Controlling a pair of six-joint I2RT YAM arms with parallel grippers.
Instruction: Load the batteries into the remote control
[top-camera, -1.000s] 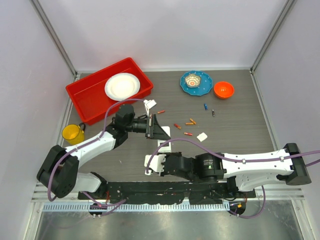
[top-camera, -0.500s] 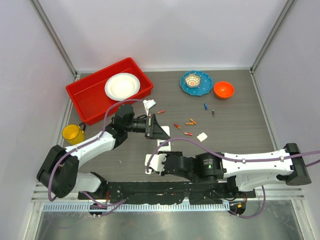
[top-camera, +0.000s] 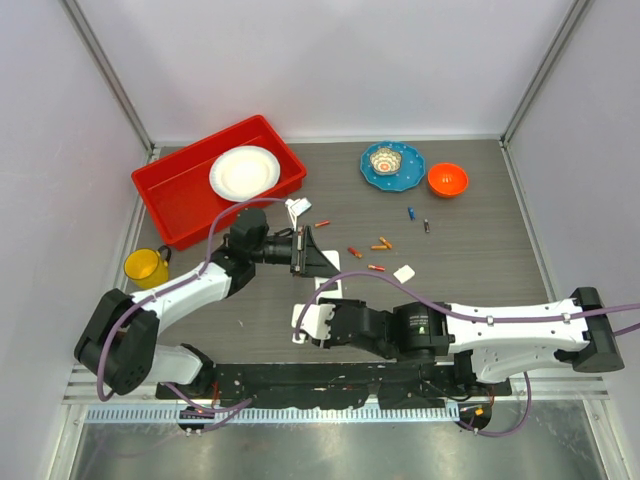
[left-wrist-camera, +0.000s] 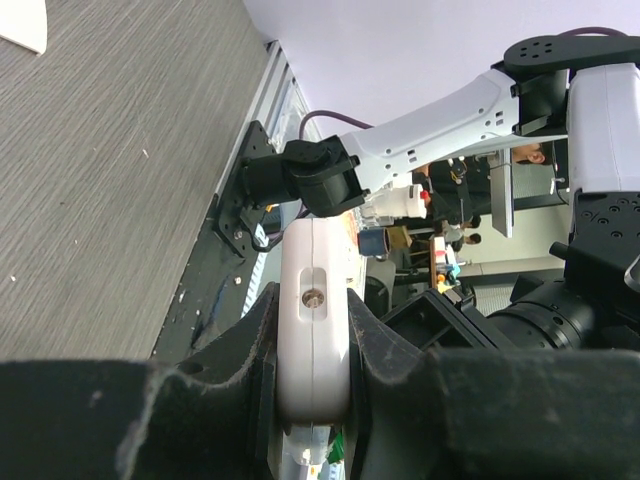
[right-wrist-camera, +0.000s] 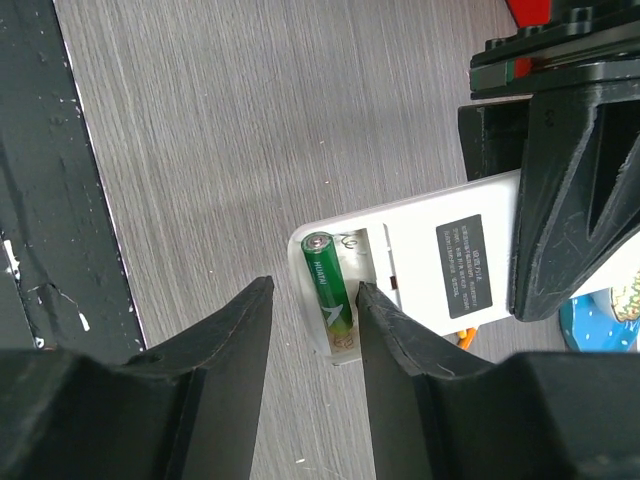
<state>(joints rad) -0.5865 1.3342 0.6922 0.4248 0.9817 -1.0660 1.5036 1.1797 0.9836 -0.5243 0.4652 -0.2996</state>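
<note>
The remote control (right-wrist-camera: 440, 255) lies back up, its white back showing a dark label and an open battery bay. My left gripper (left-wrist-camera: 313, 305) is shut on its front and back faces, the handset (left-wrist-camera: 313, 350) wedged between both fingers. A green battery (right-wrist-camera: 330, 295) lies in the bay. My right gripper (right-wrist-camera: 312, 300) hovers over that end, open, its jaws either side of the green battery and not pinching it. From above, the right gripper (top-camera: 312, 325) sits at the remote's (top-camera: 327, 288) near end. Loose batteries lie beyond: red-orange ones (top-camera: 354, 252), a blue one (top-camera: 410, 213), a dark one (top-camera: 427, 226).
A red tray (top-camera: 180, 195) holding a white plate (top-camera: 244, 172) stands at the back left, a yellow mug (top-camera: 146, 267) in front of it. A blue plate with a small bowl (top-camera: 392, 163) and an orange bowl (top-camera: 447, 179) are at the back. A small white cover piece (top-camera: 404, 272) lies near the batteries.
The right gripper's jaws have spread wider apart and the right arm has edged slightly forward. The left gripper and the remote have stayed put.
</note>
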